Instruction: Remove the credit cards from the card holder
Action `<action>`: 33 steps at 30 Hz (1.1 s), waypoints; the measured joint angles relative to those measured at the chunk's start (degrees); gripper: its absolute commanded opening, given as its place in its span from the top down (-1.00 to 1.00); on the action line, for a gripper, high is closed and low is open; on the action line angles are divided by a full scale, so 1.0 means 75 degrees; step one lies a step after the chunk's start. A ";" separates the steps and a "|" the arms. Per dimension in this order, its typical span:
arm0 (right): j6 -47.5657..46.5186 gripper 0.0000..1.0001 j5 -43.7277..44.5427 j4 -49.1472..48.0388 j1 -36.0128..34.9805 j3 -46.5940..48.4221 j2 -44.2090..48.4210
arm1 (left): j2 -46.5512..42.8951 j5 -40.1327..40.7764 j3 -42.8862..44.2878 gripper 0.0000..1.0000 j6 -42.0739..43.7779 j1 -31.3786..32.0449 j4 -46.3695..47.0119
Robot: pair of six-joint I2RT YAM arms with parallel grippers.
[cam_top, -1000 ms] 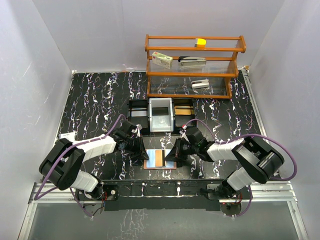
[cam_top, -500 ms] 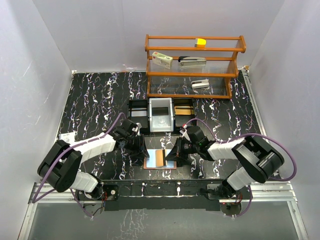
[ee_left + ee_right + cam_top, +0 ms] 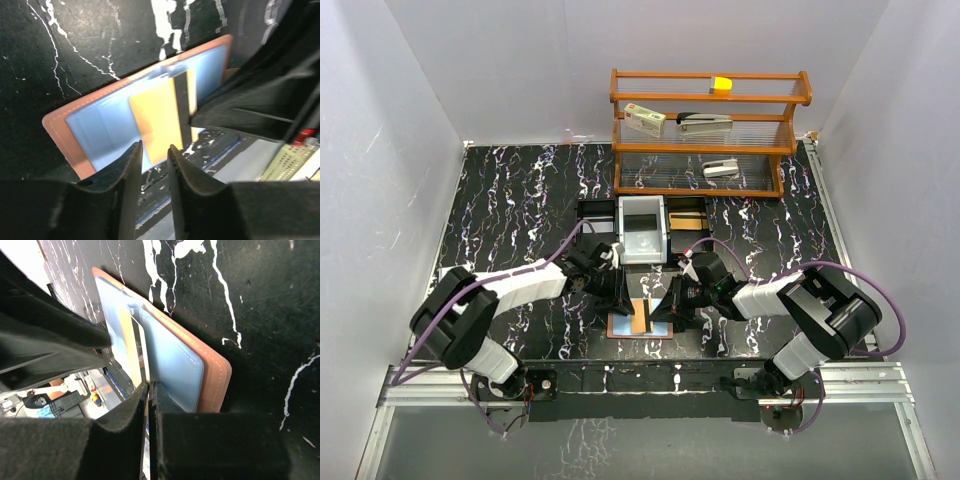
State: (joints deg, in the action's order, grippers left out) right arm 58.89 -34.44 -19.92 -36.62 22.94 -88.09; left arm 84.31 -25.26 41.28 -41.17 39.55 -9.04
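The left gripper [image 3: 153, 147] hovered with its fingers a narrow gap apart, the yellow-orange card [image 3: 155, 117] just past their tips. The right gripper [image 3: 148, 386] was pinched almost shut on a thin pale edge — card or pocket, I could not tell. The card holder [image 3: 61, 131] lay open and flat just in front of the black tray [image 3: 597, 222], its long axis parallel to the tray's and the card crosswise in it — both grippers crowding over it. A wooden shelf [image 3: 770, 98] stood behind the tray.
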 measured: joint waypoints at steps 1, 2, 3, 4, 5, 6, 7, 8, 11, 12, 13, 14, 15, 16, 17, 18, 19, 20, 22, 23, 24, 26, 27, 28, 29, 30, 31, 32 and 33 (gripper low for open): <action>0.0003 0.95 0.0000 -0.0006 0.0000 0.0000 0.0000 | 0.0181 0.0026 0.0000 0.61 -0.0017 0.0052 0.0000; 0.0015 0.94 0.0000 -0.0009 0.0000 0.0000 0.0000 | 0.0353 0.0076 -0.0003 0.66 -0.0029 0.0099 0.0000; 0.0020 0.93 -0.0003 -0.0023 0.0000 0.0000 0.0000 | 0.0493 0.0128 -0.0017 0.71 -0.0041 0.0119 0.0003; 0.0050 0.92 -0.0006 -0.0052 0.0000 -0.0003 0.0000 | 0.0586 0.0149 -0.0029 0.76 -0.0073 0.0122 0.0009; 0.0076 0.88 -0.0006 -0.0096 0.0000 -0.0003 0.0000 | 0.0662 0.0146 -0.0038 0.79 -0.0111 0.0122 0.0041; 0.0111 0.85 -0.0006 -0.0140 0.0000 -0.0006 0.0000 | 0.0699 0.0146 -0.0047 0.81 -0.0146 0.0122 0.0064; 0.0149 0.80 -0.0009 -0.0175 0.0000 -0.0015 0.0000 | 0.0708 0.0160 -0.0055 0.82 -0.0175 0.0119 0.0076; 0.0175 0.76 -0.0006 -0.0192 0.0000 -0.0020 0.0000 | 0.0708 0.0189 -0.0067 0.83 -0.0192 0.0125 0.0085; 0.0245 0.65 -0.0006 -0.0312 0.0000 -0.0032 0.0000 | 0.0688 0.0242 -0.0108 0.85 -0.0227 0.0140 0.0122; 0.0268 0.62 -0.0009 -0.0385 0.0000 -0.0032 0.0000 | 0.0670 0.0256 -0.0134 0.85 -0.0242 0.0143 0.0146; 0.0291 0.60 -0.0012 -0.0469 0.0000 -0.0032 0.0000 | 0.0647 0.0268 -0.0163 0.86 -0.0254 0.0146 0.0175; 0.0315 0.59 -0.0020 -0.0554 0.0000 -0.0032 -0.0006 | 0.0627 0.0274 -0.0198 0.86 -0.0262 0.0146 0.0210; 0.0344 0.58 -0.0032 -0.0638 0.0000 -0.0032 -0.0020 | 0.0600 0.0283 -0.0230 0.87 -0.0274 0.0146 0.0239; 0.0361 0.58 -0.0047 -0.0723 0.0000 -0.0032 -0.0041 | 0.0580 0.0294 -0.0256 0.88 -0.0286 0.0146 0.0271; 0.0370 0.58 -0.0067 -0.0813 0.0000 -0.0032 -0.0082 | 0.0568 0.0306 -0.0274 0.88 -0.0294 0.0152 0.0289; 0.0382 0.59 -0.0076 -0.0877 -0.0003 -0.0029 -0.0134 | 0.0562 0.0312 -0.0277 0.88 -0.0303 0.0152 0.0291; 0.0396 0.60 -0.0099 -0.0973 -0.0003 -0.0029 -0.0230 | 0.0560 0.0318 -0.0286 0.89 -0.0309 0.0154 0.0294; 0.0399 0.64 -0.0114 -0.1014 -0.0009 -0.0023 -0.0306 | 0.0554 0.0318 -0.0291 0.89 -0.0315 0.0152 0.0300; 0.0420 0.78 -0.0172 -0.1087 -0.0041 0.0000 -0.0516 | 0.0548 0.0332 -0.0291 0.90 -0.0315 0.0154 0.0300; 0.0423 0.82 -0.0184 -0.1110 -0.0052 0.0015 -0.0574 | 0.0548 0.0335 -0.0291 0.90 -0.0315 0.0157 0.0297; 0.0428 0.87 -0.0187 -0.1148 -0.0064 0.0020 -0.0618 | 0.0548 0.0341 -0.0291 0.90 -0.0315 0.0157 0.0294; 0.0446 0.97 -0.0166 -0.1154 -0.0082 0.0020 -0.0615 | 0.0545 0.0350 -0.0291 0.90 -0.0315 0.0157 0.0289; 0.0446 1.00 -0.0146 -0.1151 -0.0090 0.0020 -0.0592 | 0.0545 0.0353 -0.0291 0.91 -0.0315 0.0160 0.0289; 0.0431 1.00 -0.0134 -0.1134 -0.0090 0.0020 -0.0557 | 0.0545 0.0356 -0.0291 0.91 -0.0315 0.0160 0.0289; 0.0391 1.00 -0.0096 -0.1078 -0.0090 0.0020 -0.0484 | 0.0545 0.0361 -0.0291 0.91 -0.0315 0.0160 0.0286; 0.0344 1.00 -0.0047 -0.0991 -0.0102 0.0020 -0.0379 | 0.0542 0.0364 -0.0291 0.91 -0.0315 0.0160 0.0286; 0.0294 1.00 -0.0006 -0.0886 -0.0105 0.0020 -0.0271 | 0.0539 0.0367 -0.0291 0.92 -0.0315 0.0163 0.0286; 0.0239 1.00 0.0032 -0.0772 -0.0102 0.0020 -0.0175 | 0.0539 0.0370 -0.0291 0.92 -0.0312 0.0166 0.0286; 0.0187 0.98 0.0067 -0.0664 -0.0102 0.0020 -0.0096 | 0.0539 0.0373 -0.0291 0.92 -0.0312 0.0166 0.0283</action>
State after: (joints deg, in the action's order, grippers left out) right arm 60.29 -33.93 -24.91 -37.39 23.09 -88.82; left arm 88.36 -22.46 39.09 -43.51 40.80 -6.92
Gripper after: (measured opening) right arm 0.009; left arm 0.043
